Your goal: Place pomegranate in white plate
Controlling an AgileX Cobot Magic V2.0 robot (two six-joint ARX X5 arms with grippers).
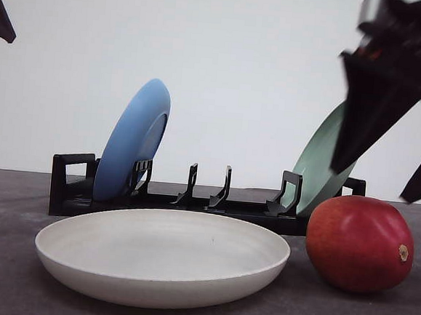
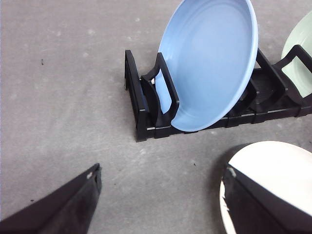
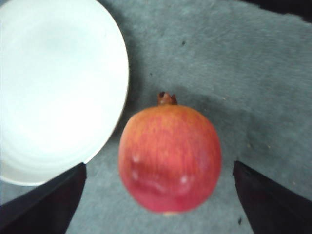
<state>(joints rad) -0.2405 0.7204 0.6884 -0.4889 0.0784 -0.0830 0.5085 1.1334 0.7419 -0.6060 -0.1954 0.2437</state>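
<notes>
The pomegranate (image 1: 359, 244) rests on the grey surface (image 1: 12, 273) just right of the white plate (image 1: 162, 256). The right end effector (image 3: 158, 195) hangs above it, fingers spread wide; the left end effector (image 2: 161, 200) gapes too.

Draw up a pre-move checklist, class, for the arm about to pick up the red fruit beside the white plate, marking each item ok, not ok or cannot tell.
1. Right gripper open, straddling the glossy red pomegranate: ok.
2. Fingers touching fruit: not ok, still apart.
3. Pomegranate resting on the grey table, beside the plate: ok.
4. Wide cream-white plate empty: ok.
5. Left gripper open, away from the fruit: ok.
6. Fruit's firmness: cannot tell.
</notes>
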